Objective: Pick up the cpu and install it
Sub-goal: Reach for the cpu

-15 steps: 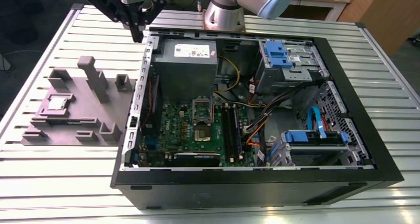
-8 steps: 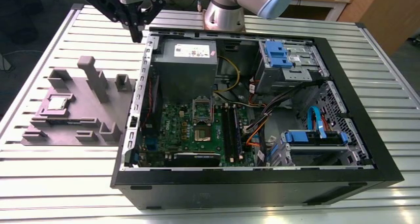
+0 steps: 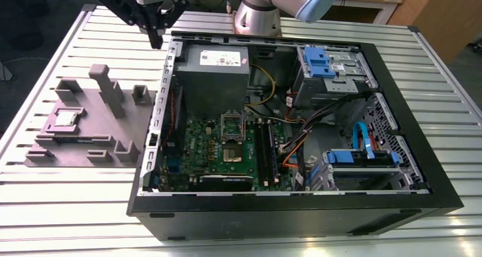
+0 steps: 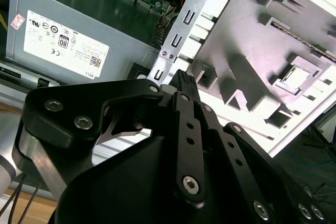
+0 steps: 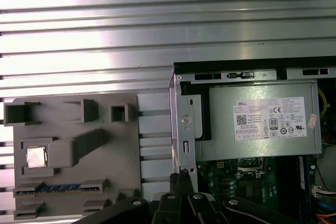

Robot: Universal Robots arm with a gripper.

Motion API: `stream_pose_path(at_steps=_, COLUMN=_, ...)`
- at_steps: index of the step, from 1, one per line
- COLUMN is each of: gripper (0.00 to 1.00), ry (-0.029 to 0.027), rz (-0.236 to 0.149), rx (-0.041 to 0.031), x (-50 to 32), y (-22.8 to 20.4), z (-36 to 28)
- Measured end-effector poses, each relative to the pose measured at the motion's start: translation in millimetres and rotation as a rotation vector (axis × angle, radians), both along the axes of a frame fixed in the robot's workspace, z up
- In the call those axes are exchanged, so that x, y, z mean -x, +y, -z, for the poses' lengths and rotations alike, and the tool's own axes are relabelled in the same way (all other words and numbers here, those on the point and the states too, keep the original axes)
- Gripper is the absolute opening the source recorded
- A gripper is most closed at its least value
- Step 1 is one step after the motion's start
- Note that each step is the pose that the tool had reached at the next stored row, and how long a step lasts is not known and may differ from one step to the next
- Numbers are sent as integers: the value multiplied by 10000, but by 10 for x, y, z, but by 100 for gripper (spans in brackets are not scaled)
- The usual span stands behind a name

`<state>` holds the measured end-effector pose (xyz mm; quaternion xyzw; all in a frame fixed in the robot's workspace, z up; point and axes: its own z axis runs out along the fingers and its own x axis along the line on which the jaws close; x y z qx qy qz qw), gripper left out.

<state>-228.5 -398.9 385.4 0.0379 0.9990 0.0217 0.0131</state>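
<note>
**CPU pick: pincer position relative to the part**

The pincer (image 3: 156,41) hangs fingertips down, high over the far corner of the open case (image 3: 301,203), on the exterior view's left side of the case. In both wrist views its fingers are brought together to a point, with nothing held between them (image 4: 182,78) (image 5: 181,178).

The cpu (image 3: 66,119) lies flat, metal face up, in a square pocket of the grey holder (image 3: 135,124). The holder stands on the slatted desk (image 3: 75,200) just beside the case, on the exterior view's left. The cpu also shows in both wrist views (image 4: 297,77) (image 5: 35,157), untouched.

Governing relation: the cpu is well apart from the pincer, nearer to the exterior camera and further to that view's left, and well below the fingertips. The part is square, so it has no long axis to align with.

The socket (image 3: 232,149) on the board inside the case appears open and unfilled, so by judgement the pick has not yet begun.
</note>
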Motion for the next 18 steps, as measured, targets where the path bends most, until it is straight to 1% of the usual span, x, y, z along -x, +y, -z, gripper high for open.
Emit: stream_pose_path(at_steps=18, gripper=11, ry=0, rz=0, rx=1, x=75, y=0, z=4)
